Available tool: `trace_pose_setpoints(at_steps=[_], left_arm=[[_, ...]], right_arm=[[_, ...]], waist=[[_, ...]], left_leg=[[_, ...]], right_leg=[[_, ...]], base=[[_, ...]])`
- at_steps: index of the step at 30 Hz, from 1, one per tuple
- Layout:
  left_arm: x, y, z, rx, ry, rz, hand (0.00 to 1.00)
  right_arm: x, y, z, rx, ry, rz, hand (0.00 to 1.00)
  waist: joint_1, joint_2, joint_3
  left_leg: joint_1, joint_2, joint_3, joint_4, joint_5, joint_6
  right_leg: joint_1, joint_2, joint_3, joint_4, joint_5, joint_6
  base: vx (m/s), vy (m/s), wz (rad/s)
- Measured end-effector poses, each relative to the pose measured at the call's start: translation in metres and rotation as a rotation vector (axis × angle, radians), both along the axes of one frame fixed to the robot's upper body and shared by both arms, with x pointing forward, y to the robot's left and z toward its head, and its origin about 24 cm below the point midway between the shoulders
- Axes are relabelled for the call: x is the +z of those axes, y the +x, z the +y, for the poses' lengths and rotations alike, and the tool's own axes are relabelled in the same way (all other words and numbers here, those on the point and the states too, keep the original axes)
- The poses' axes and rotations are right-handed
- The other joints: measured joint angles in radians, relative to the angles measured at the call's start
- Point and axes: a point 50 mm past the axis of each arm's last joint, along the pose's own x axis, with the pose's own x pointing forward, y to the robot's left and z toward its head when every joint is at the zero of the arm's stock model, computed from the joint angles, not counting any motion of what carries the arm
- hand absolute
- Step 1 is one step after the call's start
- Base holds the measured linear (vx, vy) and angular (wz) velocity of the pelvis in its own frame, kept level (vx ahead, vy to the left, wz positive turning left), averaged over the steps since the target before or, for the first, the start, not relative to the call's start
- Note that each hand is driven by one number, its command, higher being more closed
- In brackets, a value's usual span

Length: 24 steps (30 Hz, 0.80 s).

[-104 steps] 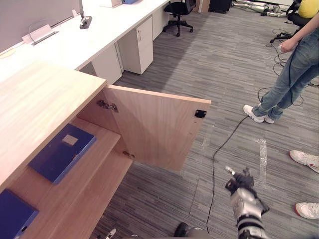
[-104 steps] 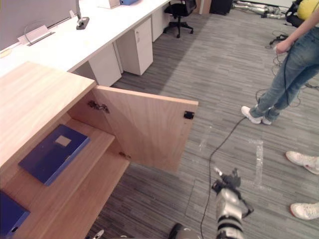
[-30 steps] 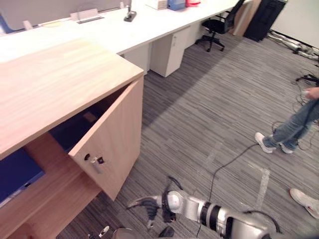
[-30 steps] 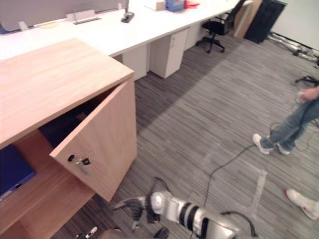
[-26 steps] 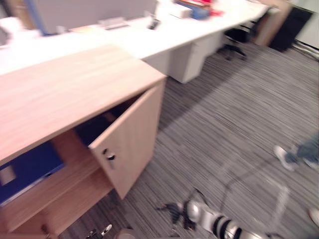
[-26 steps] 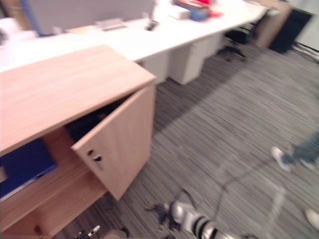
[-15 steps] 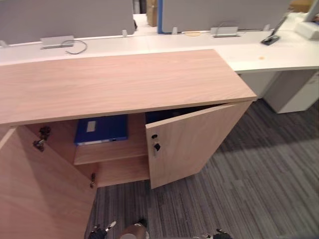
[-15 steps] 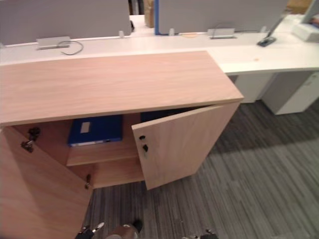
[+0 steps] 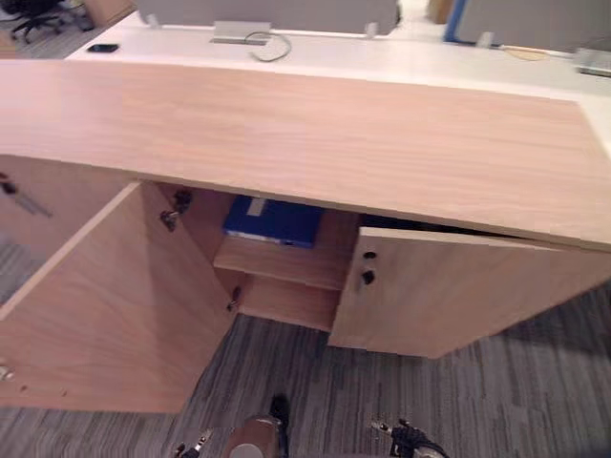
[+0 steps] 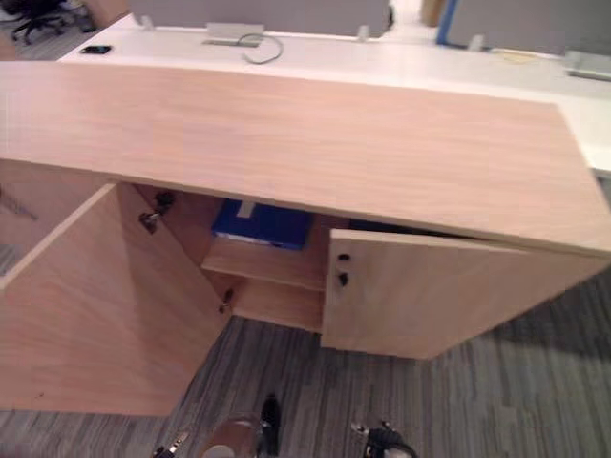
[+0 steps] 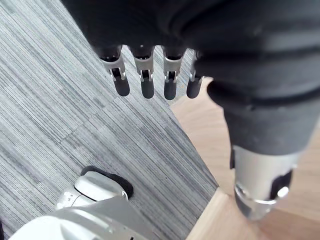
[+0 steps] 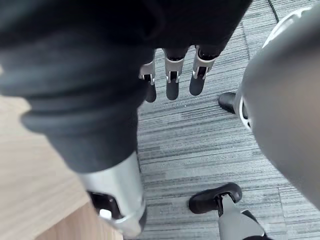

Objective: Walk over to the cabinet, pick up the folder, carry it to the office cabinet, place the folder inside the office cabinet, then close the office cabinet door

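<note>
A blue folder [image 9: 275, 221] lies flat on the upper shelf inside the wooden office cabinet [image 9: 315, 143]. The cabinet's left door [image 9: 105, 305] stands wide open. Its right door [image 9: 458, 291], with a small lock [image 9: 368, 278], is ajar by a narrow gap. My left hand [image 11: 144, 82] hangs low over the carpet with straight fingers and holds nothing. My right hand [image 12: 172, 82] also hangs over the carpet with straight fingers, empty. Both hands are well below and in front of the cabinet, apart from its doors.
A long white desk [image 9: 401, 62] runs behind the cabinet, with a grey cable box [image 9: 241, 31] and a black phone [image 9: 102, 48] on it. Grey striped carpet [image 9: 315, 391] lies in front. The open left door juts out over the floor.
The camera has swung left, so the cabinet now faces me squarely. Since the earliest frames the right door has swung from wide open to nearly shut, and my right hand has dropped low.
</note>
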Motion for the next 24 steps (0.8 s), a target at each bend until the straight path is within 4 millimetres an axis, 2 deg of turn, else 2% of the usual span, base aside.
trace_pose_setpoints(at_steps=[1,3,5,6,7,8,9,10,12,13,14,15,16,17,18,20,21,22,24], left_arm=[[0.0,0.0,0.0,-0.014,0.002,0.002,0.0],[0.001,0.004,0.002,-0.099,0.028,0.011,0.0],[0.003,0.009,0.003,-0.161,0.046,0.003,0.0],[0.005,0.014,0.003,-0.202,0.056,-0.011,0.0],[0.006,0.016,0.002,-0.222,0.06,-0.017,0.0],[0.007,0.019,0.001,-0.256,0.067,-0.027,0.0],[0.007,0.021,-0.001,-0.302,0.074,-0.025,0.0],[0.008,0.023,-0.002,-0.318,0.076,-0.027,0.0],[0.01,0.033,-0.004,-0.366,0.084,-0.056,0.0],[0.011,0.034,-0.004,-0.367,0.085,-0.061,0.0],[0.011,0.034,-0.001,-0.362,0.091,-0.063,0.0],[0.018,0.035,0.016,-0.346,0.14,-0.089,0.0],[0.019,0.036,0.016,-0.336,0.146,-0.1,0.0],[0.017,0.027,0.016,-0.308,0.139,-0.072,0.0],[0.014,0.015,0.011,-0.296,0.121,-0.053,0.0],[0.013,0.012,0.006,-0.258,0.092,-0.065,0.0],[0.014,0.013,0.002,-0.244,0.077,-0.08,0.0],[0.014,0.014,0.002,-0.234,0.073,-0.091,0.0],[0.018,0.022,0.004,-0.221,0.07,-0.129,0.0]], right_arm=[[0.0,0.001,0.001,0.001,0.002,-0.003,0.0],[0.0,0.002,0.006,0.013,0.006,-0.005,0.0],[0.0,0.002,0.006,0.027,0.0,-0.002,0.0],[0.001,0.003,0.002,0.039,-0.015,-0.001,0.0],[0.0,0.0,-0.002,0.045,-0.026,0.01,0.0],[-0.001,-0.008,-0.008,0.053,-0.044,0.03,0.0],[-0.001,-0.012,-0.012,0.048,-0.055,0.036,0.0],[0.001,-0.008,-0.013,0.054,-0.062,0.019,0.0],[0.004,0.001,-0.012,0.065,-0.069,-0.019,0.0],[0.004,0.0,-0.012,0.065,-0.068,-0.019,0.0],[0.003,-0.001,-0.006,0.069,-0.055,-0.02,0.0],[0.0,-0.003,0.007,0.093,-0.025,-0.009,0.0],[0.001,-0.002,0.006,0.1,-0.028,-0.014,0.0],[0.004,0.006,-0.001,0.114,-0.051,-0.044,0.0],[0.004,0.007,0.004,0.152,-0.043,-0.048,0.0],[0.003,0.007,0.016,0.182,-0.02,-0.055,0.0],[0.003,0.008,0.018,0.194,-0.016,-0.057,0.0],[0.003,0.009,0.019,0.194,-0.014,-0.062,0.0],[0.004,0.01,0.018,0.18,-0.017,-0.074,0.0]], waist=[[0.0,0.0,0.0],[-0.001,0.003,-0.002],[-0.005,0.003,-0.003],[-0.021,0.01,-0.003],[-0.023,0.013,-0.004],[-0.033,0.013,-0.002],[-0.038,0.022,0.007],[-0.041,0.027,0.011],[-0.051,0.034,0.014],[-0.054,0.035,0.014],[-0.06,0.012,0.005],[-0.056,-0.066,-0.009],[-0.042,-0.018,-0.005],[-0.014,-0.015,0.009],[-0.01,-0.014,-0.006],[-0.001,-0.017,-0.012],[0.01,-0.015,-0.017],[0.009,-0.016,-0.017],[0.001,-0.014,-0.011]], left_leg=[[0.014,-0.006,-0.012,-0.037,0.021,0.003],[0.079,-0.029,-0.067,-0.187,0.101,0.008],[0.098,-0.054,-0.105,-0.242,0.128,0.019],[0.096,-0.074,-0.148,-0.242,0.112,0.037],[0.103,-0.084,-0.165,-0.242,0.104,0.04],[0.129,-0.108,-0.204,-0.239,0.097,0.045],[0.15,-0.126,-0.256,-0.224,0.098,0.057],[0.148,-0.129,-0.27,-0.209,0.094,0.059],[0.144,-0.13,-0.326,-0.179,0.073,0.057],[0.145,-0.129,-0.332,-0.179,0.058,0.05],[0.134,-0.145,-0.316,-0.164,-0.029,-0.051],[0.029,-0.195,-0.322,0.124,-0.065,0.101],[0.009,-0.151,-0.365,0.214,-0.168,0.07],[0.013,-0.154,-0.359,0.257,-0.221,0.056],[0.027,-0.154,-0.38,0.244,-0.228,0.053],[0.014,-0.148,-0.393,0.24,-0.236,0.053],[0.0,-0.132,-0.392,0.244,-0.247,0.036],[-0.011,-0.119,-0.383,0.247,-0.254,0.026],[-0.033,-0.062,-0.32,0.258,-0.261,0.008]], right_leg=[[0.001,0.001,-0.009,0.0,0.013,-0.001],[0.012,0.004,-0.034,0.0,0.045,-0.007],[0.03,-0.009,-0.053,0.012,0.048,-0.009],[0.032,-0.039,-0.091,0.075,0.048,-0.008],[0.027,-0.061,-0.1,0.132,0.047,-0.009],[0.02,-0.126,-0.108,0.284,0.052,-0.022],[-0.05,-0.192,-0.012,0.48,0.051,-0.127],[-0.091,-0.182,0.076,0.519,0.027,-0.123],[-0.182,-0.077,0.34,0.474,-0.074,-0.039],[-0.184,-0.047,0.383,0.428,-0.085,-0.018],[-0.18,-0.023,0.436,0.313,-0.087,-0.011],[-0.212,-0.105,0.423,0.269,-0.062,-0.016],[-0.22,-0.08,0.407,0.268,-0.061,-0.001],[-0.212,-0.079,0.404,0.243,-0.064,0.008],[-0.199,-0.054,0.368,0.205,-0.061,0.003],[-0.172,-0.01,0.309,0.118,-0.027,-0.016],[-0.158,0.003,0.282,0.082,-0.01,0.0],[-0.154,0.007,0.26,0.078,-0.009,-0.001],[-0.127,0.014,0.178,0.087,-0.013,-0.008]], base=[[0.09,0.108,0.57],[0.06,0.084,0.56],[0.03,0.105,0.72],[0.02,0.158,0.94],[0.04,0.217,1.18],[0.06,0.199,1.12],[0.06,0.196,1.08],[0.03,0.161,1.07],[-0.01,0.088,1.07],[-0.03,0.013,1.33],[-0.01,-0.022,1.4],[0.06,-0.082,1.21],[0.09,-0.137,0.55],[0.07,-0.163,0.19],[0.03,-0.176,0.25],[0.03,-0.171,0.46],[0.05,-0.147,0.45],[0.08,-0.17,0.66],[0.08,-0.153,1.01]])
